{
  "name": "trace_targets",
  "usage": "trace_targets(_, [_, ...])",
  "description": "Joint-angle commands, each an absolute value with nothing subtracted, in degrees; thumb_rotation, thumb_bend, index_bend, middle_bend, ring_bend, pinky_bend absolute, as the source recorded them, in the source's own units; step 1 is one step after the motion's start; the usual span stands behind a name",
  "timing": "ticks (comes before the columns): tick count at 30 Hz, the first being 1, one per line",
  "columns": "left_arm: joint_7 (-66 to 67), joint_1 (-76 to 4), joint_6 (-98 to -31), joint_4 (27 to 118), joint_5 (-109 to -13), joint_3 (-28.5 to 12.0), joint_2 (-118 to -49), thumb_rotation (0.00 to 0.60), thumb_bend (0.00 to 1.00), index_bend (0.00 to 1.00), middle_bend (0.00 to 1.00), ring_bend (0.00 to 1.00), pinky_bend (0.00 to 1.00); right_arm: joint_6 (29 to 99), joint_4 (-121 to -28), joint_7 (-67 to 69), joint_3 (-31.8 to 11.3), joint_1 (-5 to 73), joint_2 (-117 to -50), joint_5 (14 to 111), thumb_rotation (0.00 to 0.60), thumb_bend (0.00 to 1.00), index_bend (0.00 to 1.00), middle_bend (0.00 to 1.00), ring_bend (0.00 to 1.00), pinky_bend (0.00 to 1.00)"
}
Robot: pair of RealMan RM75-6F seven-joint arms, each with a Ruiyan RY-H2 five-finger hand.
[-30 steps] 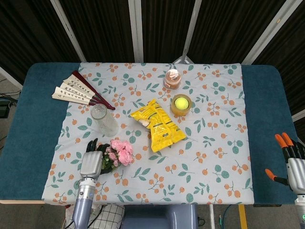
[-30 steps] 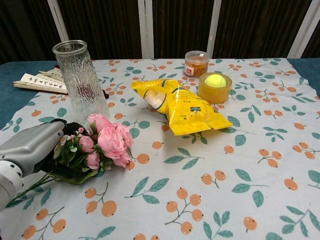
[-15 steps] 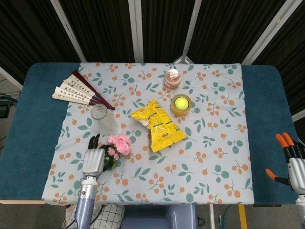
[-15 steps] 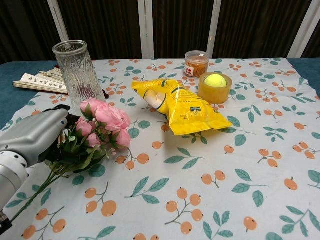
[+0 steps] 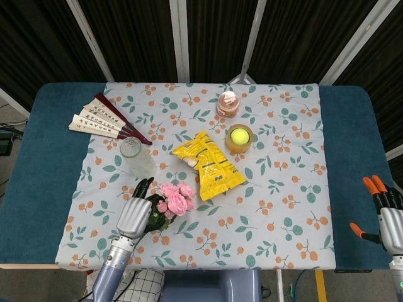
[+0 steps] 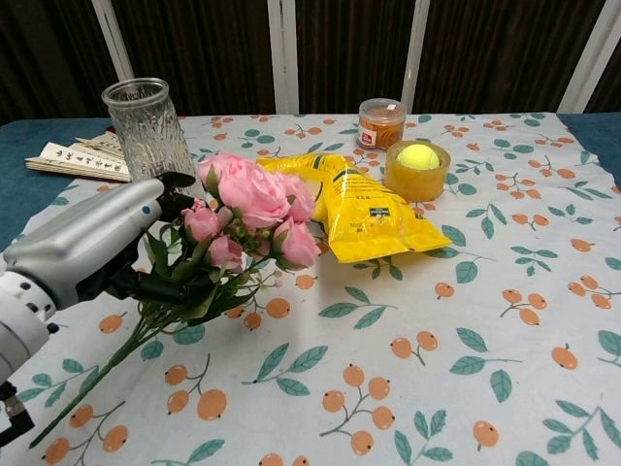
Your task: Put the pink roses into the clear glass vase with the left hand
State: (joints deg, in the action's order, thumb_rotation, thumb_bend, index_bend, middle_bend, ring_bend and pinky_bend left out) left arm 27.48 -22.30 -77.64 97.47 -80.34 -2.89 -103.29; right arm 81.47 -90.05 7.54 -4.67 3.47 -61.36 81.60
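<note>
Both hands visible: left hand (image 6: 82,248) grips the roses (image 6: 254,204) by the stems, blooms lifted off the cloth (image 6: 417,311) and tilted up and right, stem ends trailing down left. Right hand (image 5: 389,217) sits at the table's near right edge, well away; its fingers are spread open. Vase (image 6: 146,126) stands upright just behind the left hand, with nothing in it. Chip bag (image 6: 354,209) lies right of the blooms, then tennis ball (image 6: 418,156) in its tape roll, jar (image 6: 380,122) behind it, fans (image 5: 104,119) far left
</note>
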Motion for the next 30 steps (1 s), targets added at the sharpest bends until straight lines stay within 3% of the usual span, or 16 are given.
trace_targets(1, [26.6,-22.9,-76.9,100.6,-83.3,-1.3,-101.1,0.6,0.53,0.52,0.51,0.04,0.0,81.4,-90.0,7.5,-4.7,3.5,-61.3,81.5,0.6,0.22,0.11,0.02,0.02,0.0])
trace_targets(6, [27.1,-25.2,-76.3,105.2,-88.7,-2.7,-97.7,0.6,0.53,0.52,0.51,0.04,0.0,81.5,-89.9,8.1,-4.8,3.4,-61.2,81.2,0.6,0.22,0.11,0.02,0.02,0.0])
trace_targets(15, [17.4,-31.7,-77.9,106.2,-100.5,-12.0,-88.6,0.6,0.53,0.53,0.52,0.06,0.0,81.8,-89.9,8.6,-4.8,3.3,-61.3,81.6,0.6,0.22,0.11,0.02,0.02,0.0])
trace_targets(21, [6.1,-34.5,-82.7,98.9,-106.0,-15.4,-85.7,0.6,0.53,0.53,0.51,0.06,0.01,81.6,-89.9,8.2,-4.6,3.3,-61.6,81.7,0.6,0.22,0.11,0.02,0.02,0.0])
trace_targets(30, [-3.5,-38.4,-95.6,83.3,-115.6,-17.7,-88.4,0.6,0.53,0.53,0.5,0.06,0.04,81.0,-90.0,7.7,-4.5,3.6,-61.8,81.5,0.6,0.22,0.11,0.02,0.02,0.0])
